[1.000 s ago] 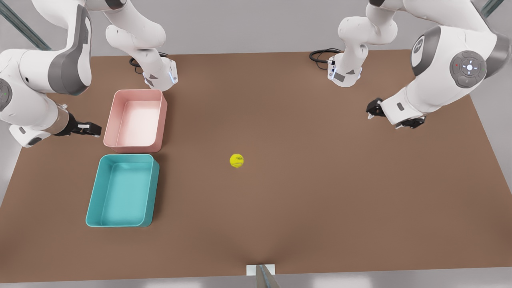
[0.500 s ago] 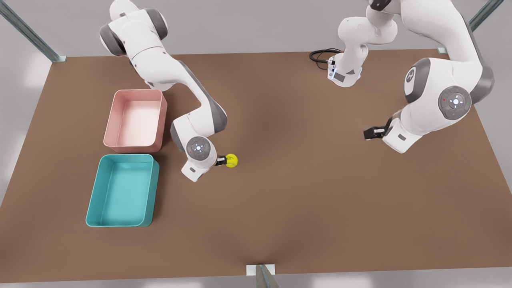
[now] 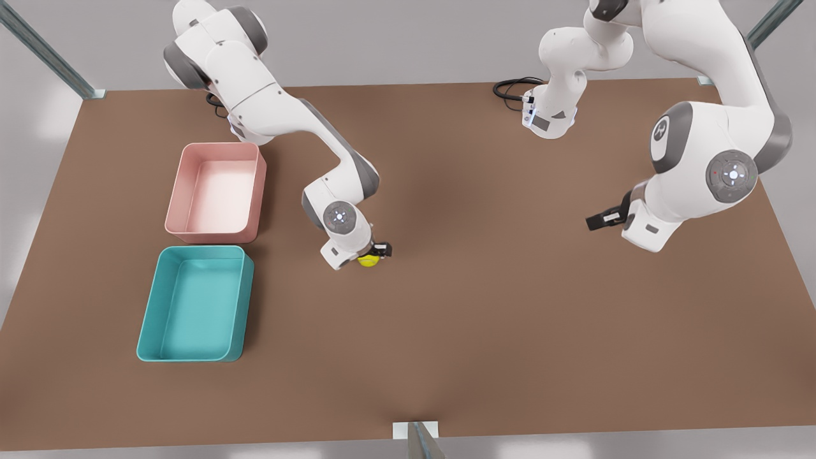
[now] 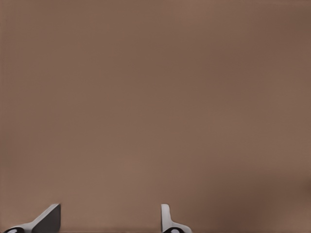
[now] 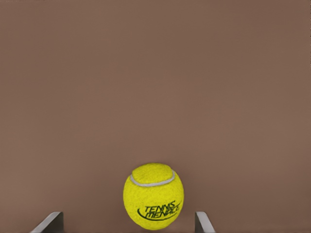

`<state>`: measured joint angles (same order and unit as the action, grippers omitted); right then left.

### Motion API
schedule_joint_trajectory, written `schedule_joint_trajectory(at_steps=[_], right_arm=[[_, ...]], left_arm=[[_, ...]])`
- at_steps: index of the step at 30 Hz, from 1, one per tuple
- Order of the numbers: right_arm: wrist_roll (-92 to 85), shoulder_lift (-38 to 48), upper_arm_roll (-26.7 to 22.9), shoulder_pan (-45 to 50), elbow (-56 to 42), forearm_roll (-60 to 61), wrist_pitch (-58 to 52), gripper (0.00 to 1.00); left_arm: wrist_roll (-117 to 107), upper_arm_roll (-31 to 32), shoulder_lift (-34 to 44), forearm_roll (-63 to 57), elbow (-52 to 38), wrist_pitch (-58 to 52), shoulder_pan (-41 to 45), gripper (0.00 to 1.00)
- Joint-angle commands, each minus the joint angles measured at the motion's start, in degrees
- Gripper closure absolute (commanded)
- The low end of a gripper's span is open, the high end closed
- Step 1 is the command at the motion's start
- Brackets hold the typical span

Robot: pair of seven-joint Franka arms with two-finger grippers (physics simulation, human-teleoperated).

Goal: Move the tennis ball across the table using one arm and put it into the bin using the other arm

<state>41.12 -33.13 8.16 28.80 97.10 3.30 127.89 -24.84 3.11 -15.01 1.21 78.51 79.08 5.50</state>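
my right end effector (image 3: 376, 253) has swung over the tennis ball (image 3: 368, 260) since half a second ago, fingers (image 5: 203, 224) spread wide with the ball between them, not yet pinched. the ball sits mid-desk (image 3: 484, 331), well apart from the bin (image 3: 148, 322) and the pink tub (image 3: 178, 191). plenty of open room all round. my left end effector (image 3: 599, 220) waits open near the far side.
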Motion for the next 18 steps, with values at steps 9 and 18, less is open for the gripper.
schedule_joint_trajectory(at_steps=[9,18], right_arm=[[8.4,-2.3,0.0,0.0,1.2,-1.9,3.7,0.0],[8.4,-5.0,0.0,0.7,1.7,-1.9,4.6,0.0]], left_arm=[[-4.1,0.1,-0.8,0.2,0.0,-2.1,0.0,0.0],[-4.1,0.1,-1.3,0.2,0.1,-2.3,0.0,0.0]])
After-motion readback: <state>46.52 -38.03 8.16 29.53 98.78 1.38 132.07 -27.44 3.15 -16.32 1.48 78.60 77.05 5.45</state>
